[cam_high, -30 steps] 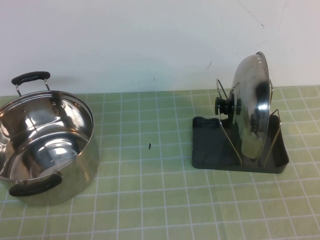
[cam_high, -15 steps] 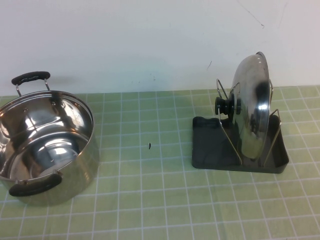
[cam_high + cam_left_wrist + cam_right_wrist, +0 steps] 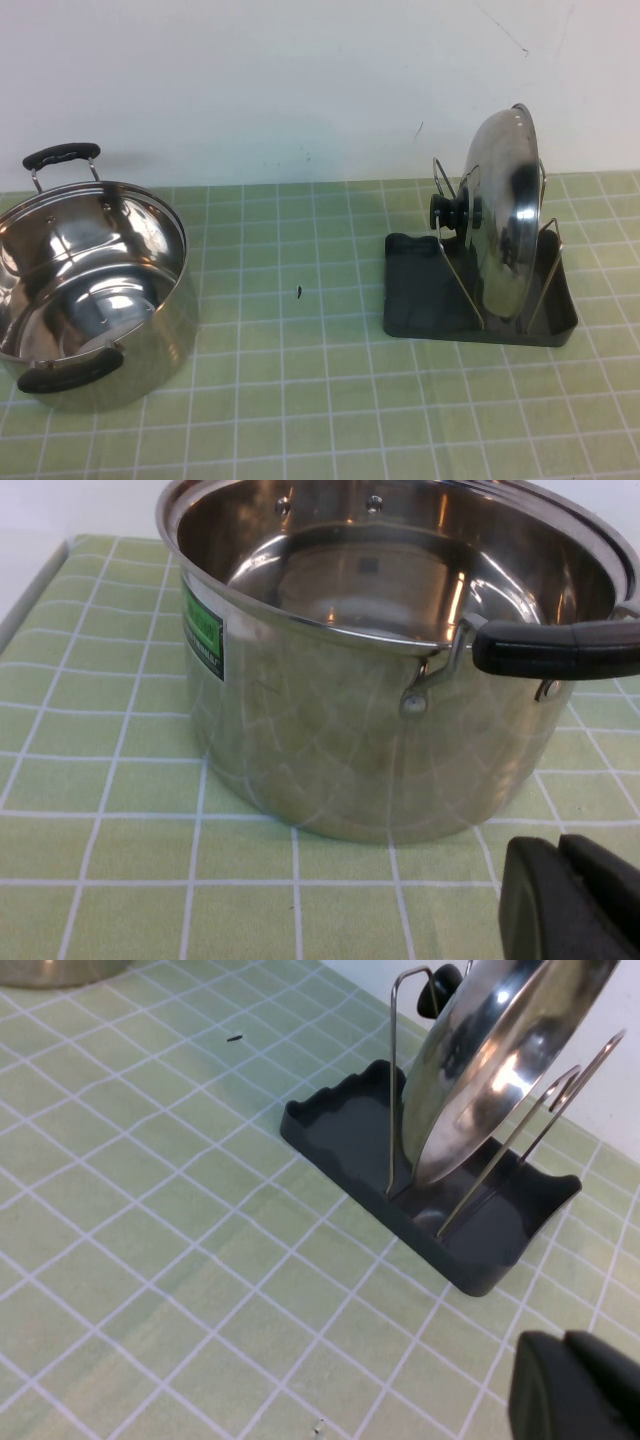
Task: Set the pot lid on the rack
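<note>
Toward the bench's right edge, pot lid stands on edge in rack, between the wire loops, knob facing left. Right gripper hangs near the rack, apart from it. Left gripper sits beside the pot at the left edge.

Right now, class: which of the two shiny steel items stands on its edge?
The pot lid, upright between the rack's wire loops; the pot sits flat on the table.

Staged kitchen-style test bench: green checked tablecloth, bare white wall, steel pot
</note>
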Motion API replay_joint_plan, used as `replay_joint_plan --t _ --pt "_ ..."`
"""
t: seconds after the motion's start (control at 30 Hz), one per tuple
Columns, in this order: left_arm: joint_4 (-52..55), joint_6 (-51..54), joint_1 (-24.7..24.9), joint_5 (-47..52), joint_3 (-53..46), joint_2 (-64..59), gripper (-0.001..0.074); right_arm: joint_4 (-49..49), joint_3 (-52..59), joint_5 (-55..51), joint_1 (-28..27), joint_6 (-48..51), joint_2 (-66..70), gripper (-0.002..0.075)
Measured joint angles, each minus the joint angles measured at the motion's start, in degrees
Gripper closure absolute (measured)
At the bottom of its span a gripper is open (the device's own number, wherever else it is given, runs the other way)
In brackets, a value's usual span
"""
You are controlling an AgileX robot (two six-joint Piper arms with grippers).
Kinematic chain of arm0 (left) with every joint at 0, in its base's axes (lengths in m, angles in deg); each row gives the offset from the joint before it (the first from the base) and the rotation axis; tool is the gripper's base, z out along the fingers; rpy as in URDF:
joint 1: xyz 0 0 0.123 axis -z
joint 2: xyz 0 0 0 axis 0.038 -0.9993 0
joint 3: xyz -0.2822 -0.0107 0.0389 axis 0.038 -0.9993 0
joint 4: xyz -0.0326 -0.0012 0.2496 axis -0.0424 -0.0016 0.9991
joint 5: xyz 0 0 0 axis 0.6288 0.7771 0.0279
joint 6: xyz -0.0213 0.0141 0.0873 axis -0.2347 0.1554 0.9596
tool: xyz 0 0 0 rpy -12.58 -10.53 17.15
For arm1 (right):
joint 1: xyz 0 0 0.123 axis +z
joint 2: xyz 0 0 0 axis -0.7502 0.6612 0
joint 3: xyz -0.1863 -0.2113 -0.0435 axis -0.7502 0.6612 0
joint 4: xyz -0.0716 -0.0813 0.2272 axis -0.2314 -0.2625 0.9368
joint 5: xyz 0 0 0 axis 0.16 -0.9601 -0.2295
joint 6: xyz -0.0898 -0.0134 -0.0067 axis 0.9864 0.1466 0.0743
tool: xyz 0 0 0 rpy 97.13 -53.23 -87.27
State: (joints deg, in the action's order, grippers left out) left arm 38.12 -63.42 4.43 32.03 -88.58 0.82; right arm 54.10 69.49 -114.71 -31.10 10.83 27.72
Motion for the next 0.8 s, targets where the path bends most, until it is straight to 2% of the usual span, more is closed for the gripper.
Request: replay_joint_plan --t 0.8 --pt "0.0 0.52 0.0 0.0 0.0 0.0 0.0737 0.26 0.0 0.0 0.0 0.0 0.0 0.0727"
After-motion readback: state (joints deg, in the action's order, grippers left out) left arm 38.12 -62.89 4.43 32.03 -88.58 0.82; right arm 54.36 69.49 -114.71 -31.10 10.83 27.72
